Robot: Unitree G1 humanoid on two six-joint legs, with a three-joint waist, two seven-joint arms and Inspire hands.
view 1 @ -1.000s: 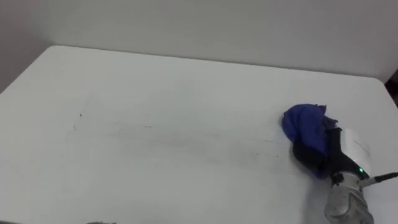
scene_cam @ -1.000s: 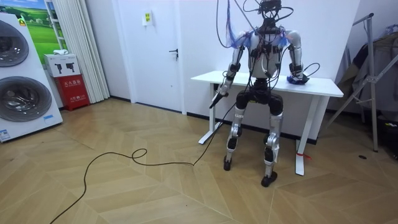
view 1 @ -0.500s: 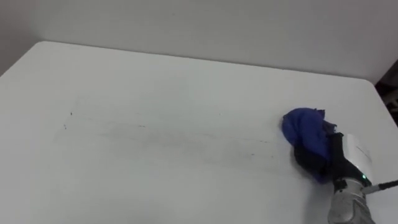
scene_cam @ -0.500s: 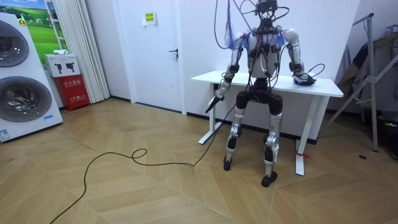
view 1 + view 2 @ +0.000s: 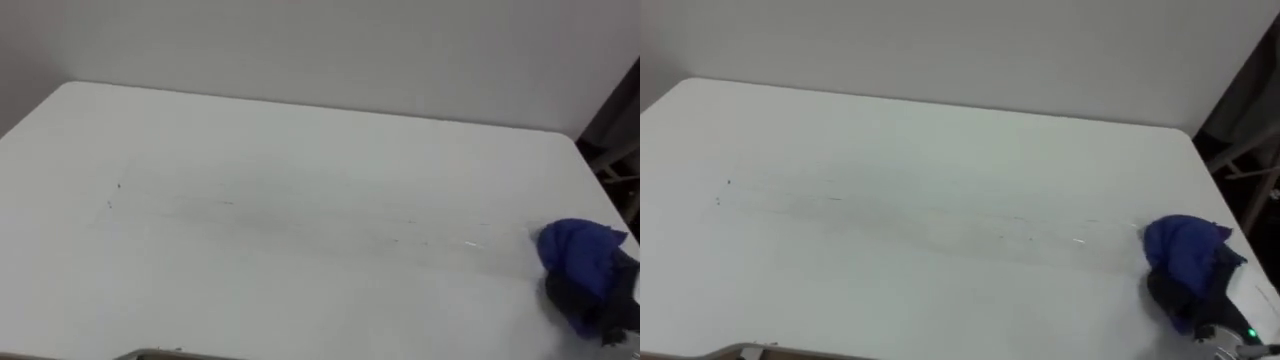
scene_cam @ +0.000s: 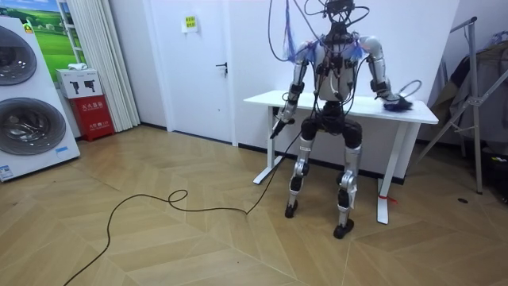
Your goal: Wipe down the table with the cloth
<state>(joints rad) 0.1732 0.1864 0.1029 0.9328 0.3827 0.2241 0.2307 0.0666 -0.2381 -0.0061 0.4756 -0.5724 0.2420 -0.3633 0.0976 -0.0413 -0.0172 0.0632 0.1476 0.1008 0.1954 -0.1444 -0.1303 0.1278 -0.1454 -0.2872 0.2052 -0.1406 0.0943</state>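
Observation:
A bunched blue cloth lies near the right edge of the white table. My right hand is black and white and sits just behind the cloth, with its fingers curled into the bundle; it also shows in the right eye view under the cloth. In the room view I stand facing the table, right arm stretched out to the cloth at the room view's right. My left hand hangs by my side below the table's edge.
A faint streak of marks runs across the tabletop from a few dark specks at the left towards the cloth. The table's right edge is close to the cloth. A metal stand is beyond it.
My right hand has slid the blue cloth to the right, from right of the middle to near the table's right edge. The view has shifted slightly too.

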